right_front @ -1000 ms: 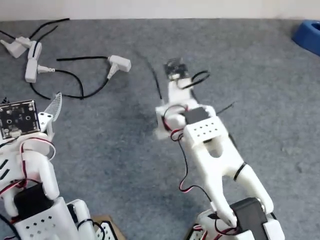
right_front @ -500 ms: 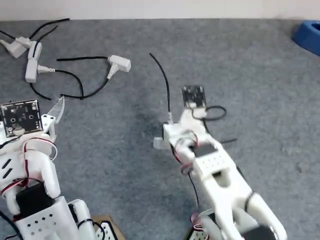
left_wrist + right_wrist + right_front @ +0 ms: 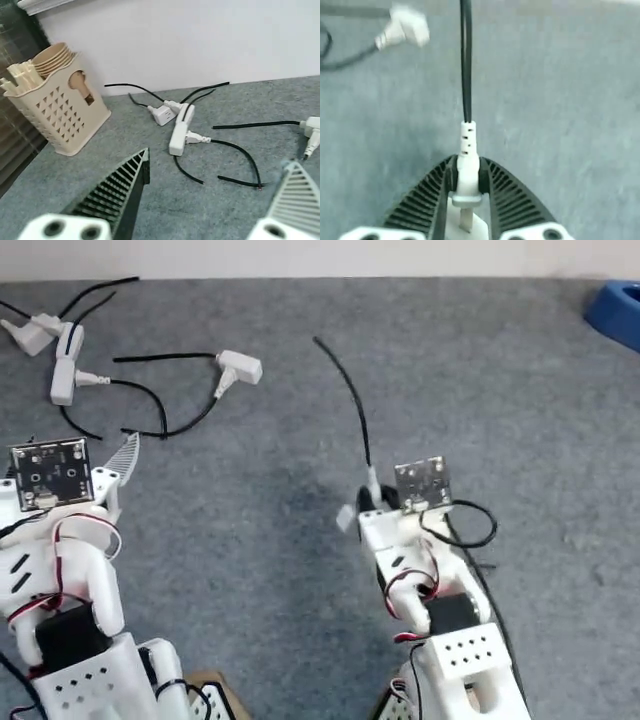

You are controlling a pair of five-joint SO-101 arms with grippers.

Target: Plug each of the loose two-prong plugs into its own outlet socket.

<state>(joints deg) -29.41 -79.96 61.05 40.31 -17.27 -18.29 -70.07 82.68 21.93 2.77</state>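
Note:
My right gripper point(image 3: 466, 161) is shut on a white two-prong plug point(image 3: 465, 150), and its black cord point(image 3: 465, 60) runs straight away from me. From above, this right gripper point(image 3: 366, 510) sits mid-table with the cord point(image 3: 345, 390) trailing toward the far side. A white outlet strip point(image 3: 64, 366) lies at the far left with one plug point(image 3: 28, 332) beside it and a small outlet block with a plug point(image 3: 240, 367) in it to its right. My left gripper point(image 3: 218, 161) is open and holds nothing; it hovers short of the outlet strip point(image 3: 180, 134). The left gripper point(image 3: 118, 462) is at the left edge.
A beige perforated basket point(image 3: 55, 107) with cups and cutlery stands by the wall beyond the strip. Black cords point(image 3: 150, 410) loop across the far-left carpet. A blue object point(image 3: 615, 308) sits at the far right corner.
My right arm has drawn back toward the near edge, dragging the held plug and its cord with it. The left arm has barely shifted.

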